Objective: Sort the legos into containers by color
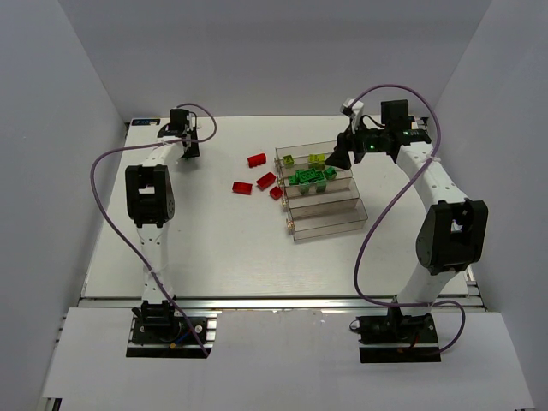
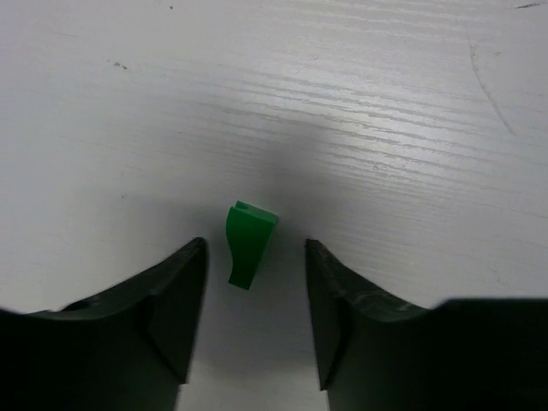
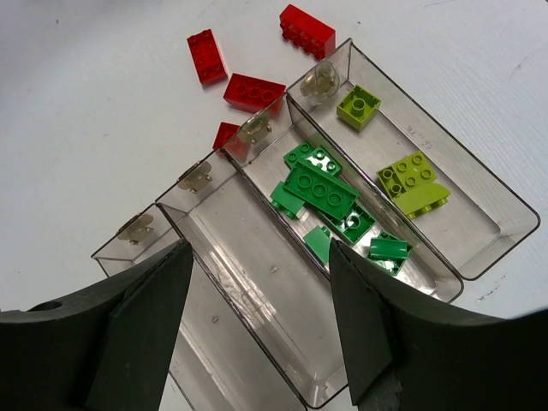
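Note:
A small green brick [image 2: 247, 235] lies on the white table between the fingers of my open left gripper [image 2: 255, 247], untouched. That gripper [image 1: 181, 141] is at the far left back of the table, and the brick is hidden there. My right gripper [image 1: 338, 159] is open and empty above the trays [image 3: 259, 248]. Of four clear trays, the back one [image 3: 479, 223] holds yellow-green bricks [image 3: 413, 181], the second [image 3: 265, 167] holds several green bricks [image 3: 321, 188], and the third [image 3: 257, 291] and fourth [image 3: 128, 244] are bare. No purple brick shows.
Red bricks [image 1: 256, 160] [image 1: 241, 187] [image 1: 265, 180] lie loose on the table just left of the trays' left ends, one more [image 1: 276, 193] against the trays; they also show in the right wrist view [image 3: 254, 90]. White walls enclose the table on three sides.

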